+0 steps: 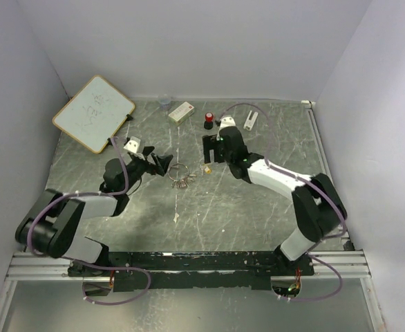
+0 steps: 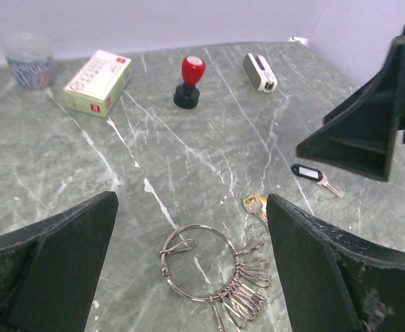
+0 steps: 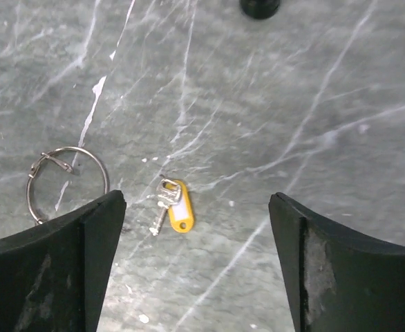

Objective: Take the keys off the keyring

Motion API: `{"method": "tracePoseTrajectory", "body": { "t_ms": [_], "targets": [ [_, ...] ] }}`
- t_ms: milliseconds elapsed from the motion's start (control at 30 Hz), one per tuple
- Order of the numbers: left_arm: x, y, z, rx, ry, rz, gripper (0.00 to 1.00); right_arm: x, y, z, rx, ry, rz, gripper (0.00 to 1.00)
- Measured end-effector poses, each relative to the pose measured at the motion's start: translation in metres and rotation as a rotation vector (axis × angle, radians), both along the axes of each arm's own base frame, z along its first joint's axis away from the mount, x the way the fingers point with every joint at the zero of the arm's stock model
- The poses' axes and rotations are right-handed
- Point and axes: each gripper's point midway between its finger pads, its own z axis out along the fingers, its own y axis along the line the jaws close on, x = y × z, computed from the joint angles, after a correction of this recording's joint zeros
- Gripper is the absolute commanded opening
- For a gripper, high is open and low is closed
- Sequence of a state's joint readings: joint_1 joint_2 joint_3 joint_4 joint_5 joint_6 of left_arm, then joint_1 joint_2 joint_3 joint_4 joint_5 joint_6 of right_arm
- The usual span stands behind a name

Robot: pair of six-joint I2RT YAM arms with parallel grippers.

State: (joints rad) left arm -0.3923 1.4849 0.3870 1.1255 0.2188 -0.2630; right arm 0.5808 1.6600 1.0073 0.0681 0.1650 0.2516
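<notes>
The keyring (image 2: 195, 259), a thin silvery loop, lies flat on the table with several silvery clips (image 2: 247, 290) bunched on its right side. It also shows in the top view (image 1: 180, 171) and at the left of the right wrist view (image 3: 68, 183). A yellow-tagged key (image 3: 173, 207) lies loose to the right of the ring, and it shows in the left wrist view (image 2: 256, 205) too. A black-tagged key (image 2: 313, 173) lies loose farther right. My left gripper (image 2: 192, 277) is open, raised above the table, with the ring lying beyond its fingers. My right gripper (image 3: 195, 263) is open and empty above the yellow-tagged key.
A red-topped black knob (image 2: 189, 81), a small box (image 2: 97, 82), a white clip-like item (image 2: 260, 72) and a clear tub of pins (image 2: 28, 60) stand at the back. A whiteboard (image 1: 93, 112) leans at the back left. Walls enclose three sides.
</notes>
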Motion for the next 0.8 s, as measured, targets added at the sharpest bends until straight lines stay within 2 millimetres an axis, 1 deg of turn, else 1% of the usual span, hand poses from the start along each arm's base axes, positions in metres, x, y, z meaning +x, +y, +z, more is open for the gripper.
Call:
{"method": "tracePoseTrajectory", "body": {
  "t_ms": [67,133,200,367,500,533,667,733,800],
  "targets": [
    [-0.005,0.006,0.010,0.012,-0.027,0.018,1.00,-0.002,-0.010,0.022,0.008,-0.062,-0.029,1.00],
    [-0.009,0.011,0.019,0.020,-0.050,0.034,1.00,-0.005,-0.020,0.034,0.008,-0.101,-0.063,1.00],
    [-0.014,0.017,0.027,0.032,-0.067,0.048,1.00,-0.008,-0.033,0.042,-0.001,-0.132,-0.108,1.00],
    [-0.026,0.027,0.038,0.045,-0.093,0.073,1.00,-0.018,-0.072,0.060,-0.043,-0.204,-0.255,1.00],
    [-0.034,0.034,0.048,0.054,-0.118,0.092,1.00,-0.026,-0.105,0.089,-0.057,-0.293,-0.395,1.00],
    [-0.036,0.036,0.051,0.058,-0.127,0.097,1.00,-0.029,-0.116,0.099,-0.058,-0.324,-0.443,1.00],
    [-0.038,0.039,0.053,0.073,-0.129,0.105,1.00,-0.040,-0.148,0.123,-0.074,-0.402,-0.583,1.00],
    [-0.039,0.041,0.051,0.081,-0.121,0.110,1.00,-0.046,-0.161,0.129,-0.089,-0.428,-0.638,1.00],
    [-0.040,0.042,0.051,0.087,-0.116,0.114,1.00,-0.051,-0.170,0.135,-0.097,-0.446,-0.675,1.00]
  ]
}}
